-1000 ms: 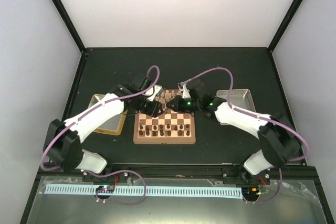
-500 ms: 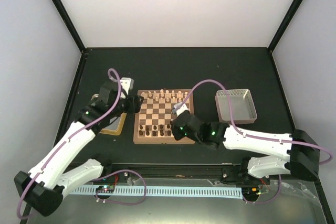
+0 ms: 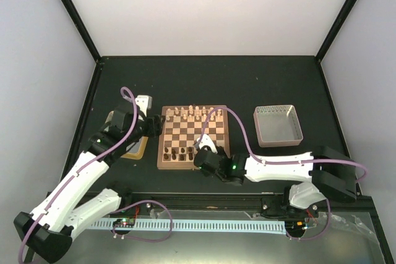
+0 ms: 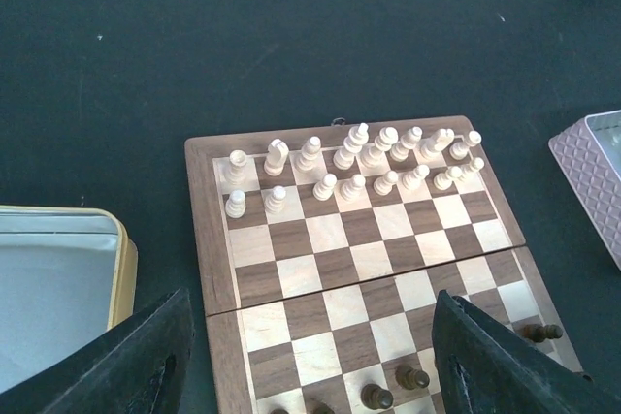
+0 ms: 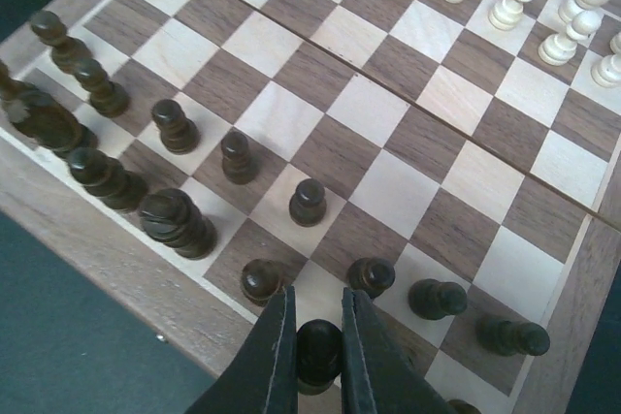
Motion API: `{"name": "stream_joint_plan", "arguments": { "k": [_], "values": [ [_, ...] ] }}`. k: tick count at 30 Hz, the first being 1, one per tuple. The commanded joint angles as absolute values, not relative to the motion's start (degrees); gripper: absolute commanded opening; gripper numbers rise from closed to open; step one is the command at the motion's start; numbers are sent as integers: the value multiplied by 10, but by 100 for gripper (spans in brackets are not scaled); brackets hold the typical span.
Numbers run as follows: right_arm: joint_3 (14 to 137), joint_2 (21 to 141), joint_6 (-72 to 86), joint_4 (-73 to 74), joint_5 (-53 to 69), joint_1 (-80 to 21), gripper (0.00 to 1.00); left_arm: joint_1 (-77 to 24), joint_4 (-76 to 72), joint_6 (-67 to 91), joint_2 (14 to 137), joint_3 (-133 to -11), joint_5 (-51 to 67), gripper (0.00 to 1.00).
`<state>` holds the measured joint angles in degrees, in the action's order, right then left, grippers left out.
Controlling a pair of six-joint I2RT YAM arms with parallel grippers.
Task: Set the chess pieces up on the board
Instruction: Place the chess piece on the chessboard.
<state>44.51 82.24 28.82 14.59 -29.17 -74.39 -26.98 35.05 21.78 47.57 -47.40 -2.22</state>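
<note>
The table [image 3: 210,85] is carrying the board [image 3: 193,136] at its centre, with a gold-rimmed tray [image 4: 58,269] just beside the board's left edge and a grey box [image 3: 278,124] well apart to the right. The cream chess pieces [image 4: 354,157] are standing in two rows along the far side of the board. The dark chess pieces [image 5: 175,210] are occupying the near side, where the back rank is appearing only partly filled.

Compared with one second ago, both arms are now lying much lower and nearer their bases. They were meeting over the far half of the board then; that half is now uncovered. The left arm has been swinging outward, and the left gripper [image 4: 310,356] is now hanging above the board's left edge, looking down on it. Its fingers [image 4: 136,361] are standing wide apart and holding nothing.

The right arm has been sweeping down to the near edge. The right gripper [image 5: 312,361] is now sitting over the near back rank, its jaws clamped on a dark piece [image 5: 317,348] that is standing upright just behind a pawn [image 5: 372,276].

In terms of the task, this is suggesting that the right arm is placing or seating a dark back-rank piece, while the left arm is waiting clear. The next step is probably releasing without tipping the neighbouring pawns.
</note>
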Motion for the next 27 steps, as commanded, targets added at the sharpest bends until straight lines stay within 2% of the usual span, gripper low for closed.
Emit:
{"name": "stream_joint_plan", "arguments": {
  "k": [1,21,27],
  "values": [
    [434,839,290,103,-338,-746,1,-265,336,222,475,-478,-30,70],
    [431,886,305,76,-351,-741,5,-264,332,221,489,-478,-27,70],
    [430,884,312,86,-356,-740,12,-264,332,222,493,-477,-26,70]
  ]
}}
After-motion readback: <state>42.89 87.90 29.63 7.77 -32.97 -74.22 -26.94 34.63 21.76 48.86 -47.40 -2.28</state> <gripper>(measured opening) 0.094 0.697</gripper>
